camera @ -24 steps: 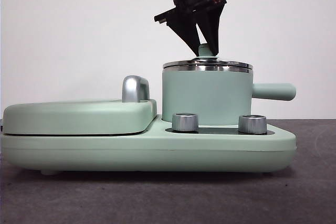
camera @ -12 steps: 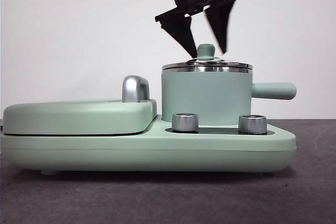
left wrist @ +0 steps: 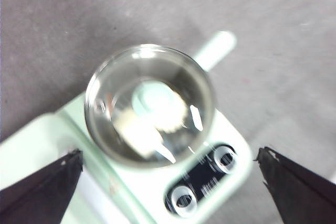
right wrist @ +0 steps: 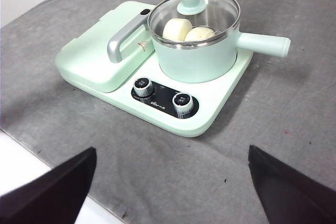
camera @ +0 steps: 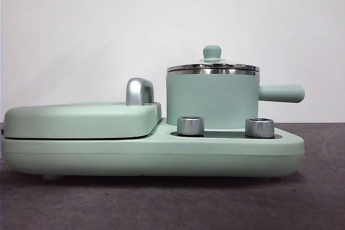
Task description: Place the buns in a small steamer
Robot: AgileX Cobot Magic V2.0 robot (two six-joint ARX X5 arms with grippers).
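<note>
Two buns [right wrist: 188, 30] lie side by side inside the small steamer [camera: 212, 99], visible through its glass lid [right wrist: 210, 11], which sits closed on the steel rim with its green knob [camera: 212, 52] upright. The steamer stands on the right half of the mint-green cooker base [camera: 161, 152], behind two steel dials [camera: 190, 125]; its handle [camera: 281, 93] points right. The flat lidded griddle [camera: 81, 119] fills the left half. Left gripper [left wrist: 168, 182]: directly above the steamer, jaws spread wide, empty. Right gripper [right wrist: 170, 182]: held back over the near grey surface [right wrist: 294, 114], jaws wide apart, empty.
</note>
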